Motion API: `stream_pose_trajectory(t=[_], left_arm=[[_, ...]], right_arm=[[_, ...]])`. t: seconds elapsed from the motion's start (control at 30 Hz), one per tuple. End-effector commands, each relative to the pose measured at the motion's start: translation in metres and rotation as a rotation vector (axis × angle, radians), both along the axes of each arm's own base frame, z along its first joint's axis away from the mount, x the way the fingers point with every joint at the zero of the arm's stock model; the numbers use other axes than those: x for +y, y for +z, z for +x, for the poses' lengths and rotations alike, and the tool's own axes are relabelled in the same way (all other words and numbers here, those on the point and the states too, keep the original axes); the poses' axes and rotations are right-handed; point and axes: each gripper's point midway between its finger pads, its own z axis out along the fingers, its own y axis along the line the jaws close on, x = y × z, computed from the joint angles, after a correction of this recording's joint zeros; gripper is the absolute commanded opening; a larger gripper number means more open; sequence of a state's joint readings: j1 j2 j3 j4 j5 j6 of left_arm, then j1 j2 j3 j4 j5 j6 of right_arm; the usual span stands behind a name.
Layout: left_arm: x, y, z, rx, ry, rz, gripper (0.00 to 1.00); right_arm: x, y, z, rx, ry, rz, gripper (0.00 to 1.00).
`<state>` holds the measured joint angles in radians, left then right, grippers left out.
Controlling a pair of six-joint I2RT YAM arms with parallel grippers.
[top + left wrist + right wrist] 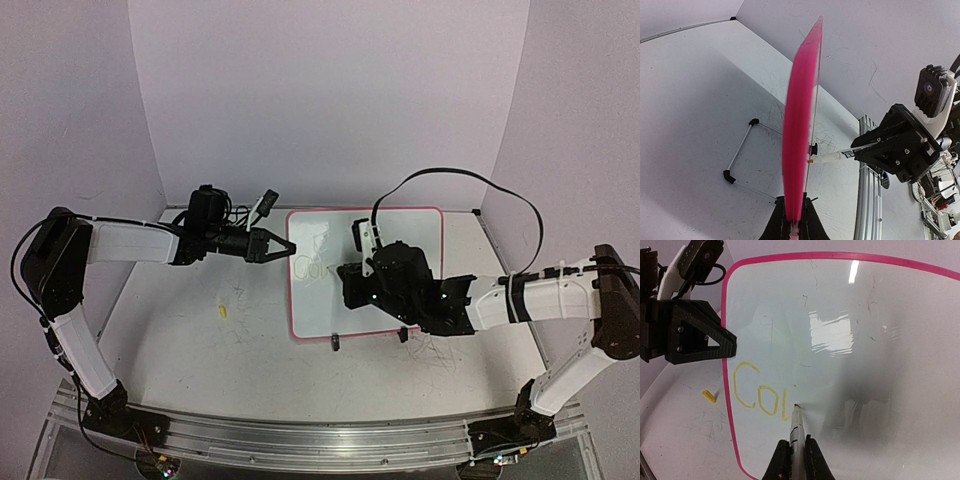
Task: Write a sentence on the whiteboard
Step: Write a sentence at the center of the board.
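Near the middle of the scuffed white surface (pixel 200 340), the pink-rimmed whiteboard (pixel 330 232) stands propped between both arms. The left jaws are clamped on its left rim; the right jaws grip a marker (pixel 796 426), its tip touching the board just after yellow lettering (pixel 756 392) beginning "Co". A small yellow piece (pixel 222 311) lies left of it.

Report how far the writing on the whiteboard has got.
Done: yellow letters "Co" plus one further stroke sit near the whiteboard's left edge. In hand: the left pincer grips that edge, and the right pincer holds a marker with its tip on the board beside that stroke. Left: the rest of the sentence; most of the board is unwritten.
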<state>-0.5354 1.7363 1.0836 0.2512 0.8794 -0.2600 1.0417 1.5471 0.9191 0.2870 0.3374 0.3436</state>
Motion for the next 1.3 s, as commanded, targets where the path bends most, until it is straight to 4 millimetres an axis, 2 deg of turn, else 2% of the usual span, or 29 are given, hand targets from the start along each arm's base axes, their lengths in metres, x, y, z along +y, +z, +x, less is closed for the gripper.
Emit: stream_pose_trajectory(t=[0.0, 0.43, 0.77, 1.07, 1.27], left_arm=[[0.002, 0.015, 0.001, -0.071, 0.023, -0.012, 0.00], [0.002, 0.017, 0.001, -0.074, 0.023, -0.013, 0.00], [0.002, 0.016, 0.001, -0.073, 0.023, -0.012, 0.00], [0.002, 0.016, 0.001, -0.074, 0.024, -0.012, 0.00], [0.002, 0.016, 0.001, -0.074, 0.023, -0.012, 0.00]], right_arm=[[-0.006, 0.024, 0.016, -0.053, -0.061, 0.021, 0.00], [-0.003, 0.021, 0.014, -0.042, -0.043, 0.021, 0.00], [-0.008, -0.008, 0.000, 0.031, -0.021, -0.002, 0.00], [-0.010, -0.020, -0.005, 0.062, -0.015, -0.007, 0.00], [-0.018, -0.018, -0.006, 0.059, -0.040, -0.014, 0.00]])
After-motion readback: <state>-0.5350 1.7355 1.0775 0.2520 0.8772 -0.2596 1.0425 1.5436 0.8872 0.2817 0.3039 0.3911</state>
